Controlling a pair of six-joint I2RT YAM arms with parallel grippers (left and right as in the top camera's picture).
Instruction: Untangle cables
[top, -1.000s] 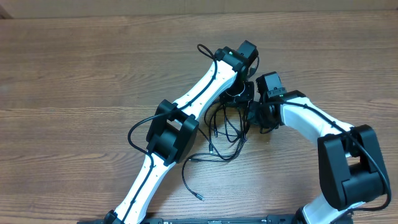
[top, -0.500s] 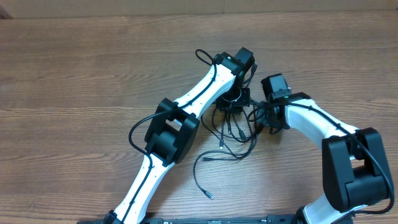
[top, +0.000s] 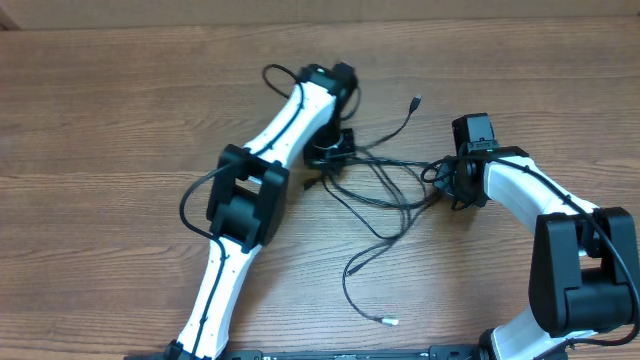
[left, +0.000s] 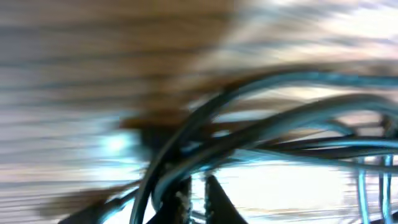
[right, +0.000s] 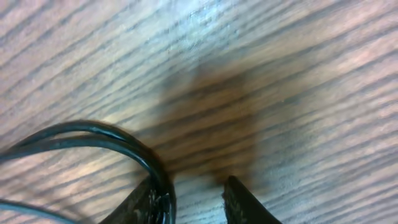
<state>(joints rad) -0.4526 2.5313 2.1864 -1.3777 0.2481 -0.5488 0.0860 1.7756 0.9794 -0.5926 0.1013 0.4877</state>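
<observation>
My left gripper (left: 198, 194) stands narrow, its blurred tips pinched on a bunch of the cables (top: 385, 195). These spread over the wooden table (top: 110, 110) between my two arms. My right gripper (right: 194, 198) stands partly open, and a loop of them touches one finger.

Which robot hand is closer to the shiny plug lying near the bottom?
Right. The right hand is up and right of the plug; the left hand is farther, up and left.
</observation>
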